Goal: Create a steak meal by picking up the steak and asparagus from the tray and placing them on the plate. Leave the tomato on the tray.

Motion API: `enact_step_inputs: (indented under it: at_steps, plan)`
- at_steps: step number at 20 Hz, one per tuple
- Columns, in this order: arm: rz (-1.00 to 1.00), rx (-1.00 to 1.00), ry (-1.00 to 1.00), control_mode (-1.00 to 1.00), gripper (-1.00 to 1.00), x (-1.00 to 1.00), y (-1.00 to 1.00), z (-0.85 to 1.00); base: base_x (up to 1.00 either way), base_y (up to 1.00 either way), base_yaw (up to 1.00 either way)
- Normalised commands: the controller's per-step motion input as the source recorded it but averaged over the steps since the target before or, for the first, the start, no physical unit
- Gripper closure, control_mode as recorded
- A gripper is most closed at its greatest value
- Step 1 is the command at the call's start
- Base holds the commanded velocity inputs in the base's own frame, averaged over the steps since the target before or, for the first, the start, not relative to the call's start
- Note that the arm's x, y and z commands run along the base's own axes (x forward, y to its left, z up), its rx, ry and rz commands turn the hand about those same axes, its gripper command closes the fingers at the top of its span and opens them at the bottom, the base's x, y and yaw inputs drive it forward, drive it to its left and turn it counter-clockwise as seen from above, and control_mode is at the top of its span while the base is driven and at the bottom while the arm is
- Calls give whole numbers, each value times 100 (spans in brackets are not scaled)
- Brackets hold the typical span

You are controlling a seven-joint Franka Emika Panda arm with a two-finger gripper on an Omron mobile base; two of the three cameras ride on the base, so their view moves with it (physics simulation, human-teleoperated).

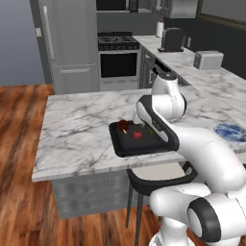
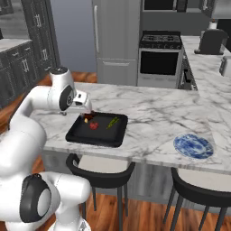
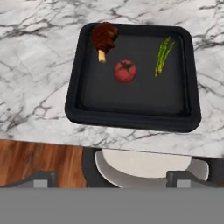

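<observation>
- In the hand view, seen from above: black tray (image 3: 131, 118) on the marble surface (image 3: 39, 65), with steak (image 3: 104, 37) at 11 o'clock, tomato (image 3: 125, 71) near the middle, asparagus (image 3: 163, 55) at 1 o'clock, all apart from one another.
- Below the tray's near edge, a stool seat (image 3: 144, 166) past the surface's lip.
- In the right base view: blue and white plate (image 2: 193, 146), well apart from the tray (image 2: 97, 134), toward 3 o'clock on the surface (image 2: 153, 113).
- In the left base view: asparagus mostly hidden behind the arm; steak (image 1: 123, 126) and tomato (image 1: 138, 135) visible.
- Gripper (image 3: 111, 178) above the tray's near side: jaws spread wide, holding nothing, touching nothing.
</observation>
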Motion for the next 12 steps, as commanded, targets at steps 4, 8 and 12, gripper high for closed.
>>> enact_step_inputs:
  at_steps: [4, 8, 12]
  plan:
    - [0, 0, 0, -100, -100, 36, 45, -27, 0, 0, 0]
    - [-1, 0, 0, -100, -100, 42, 3, -34, 0, 0, 0]
    - [-1, 0, 0, -100, -100, 52, 0, -36, 0, 0, 0]
